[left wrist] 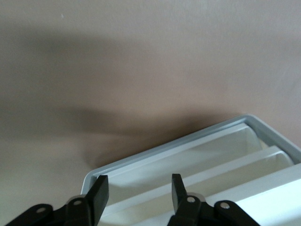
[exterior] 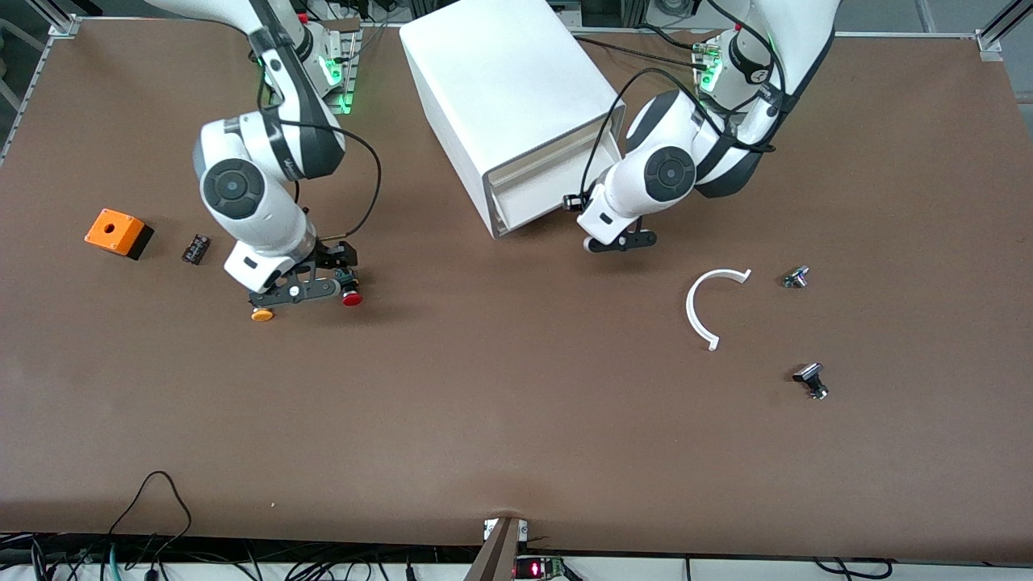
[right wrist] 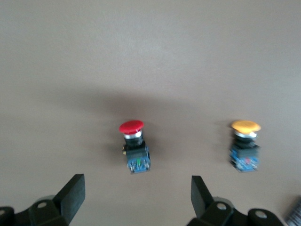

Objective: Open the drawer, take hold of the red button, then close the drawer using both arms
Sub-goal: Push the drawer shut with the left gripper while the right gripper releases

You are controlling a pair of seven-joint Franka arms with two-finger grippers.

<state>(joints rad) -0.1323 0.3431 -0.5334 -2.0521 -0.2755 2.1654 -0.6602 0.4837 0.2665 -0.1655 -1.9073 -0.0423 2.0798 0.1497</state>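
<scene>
Below the spread right end effector [right wrist: 134, 195], both buttons are framed, bare surface [exterior: 516, 403] around; the spread left end effector [left wrist: 136, 195] is held at the cabinet [exterior: 516, 105] front edge.

No text, label, brand, number or sign can be read anywhere: the white cabinet [exterior: 516, 97], both buttons and the orange box [exterior: 118, 232] show no legible markings.
</scene>
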